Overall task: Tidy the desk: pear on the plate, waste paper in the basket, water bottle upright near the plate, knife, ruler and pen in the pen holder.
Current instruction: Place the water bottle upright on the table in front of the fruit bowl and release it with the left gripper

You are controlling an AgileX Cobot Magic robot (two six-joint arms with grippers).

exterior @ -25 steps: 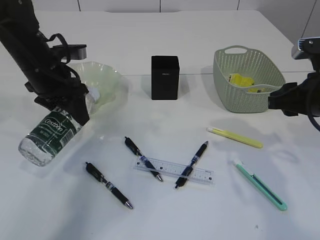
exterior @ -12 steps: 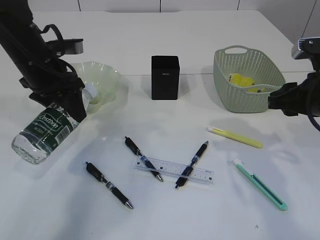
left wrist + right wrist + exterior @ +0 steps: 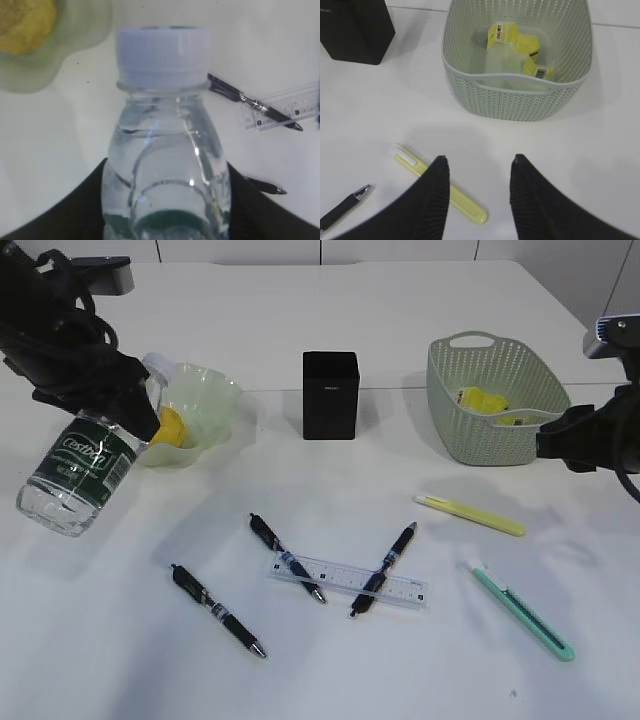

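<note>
Exterior cam looks down slantwise over the whole desk (image 3: 330,300); wrist cams sit close, right one sharing the basket (image 3: 517,95).

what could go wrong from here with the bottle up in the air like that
The left gripper holds the water bottle tilted in the air beside the plate. If it slips on the smooth plastic, it could drop onto the desk. Swinging it upright this close could knock the plate's wavy rim or bump the pear lying in it.
</note>
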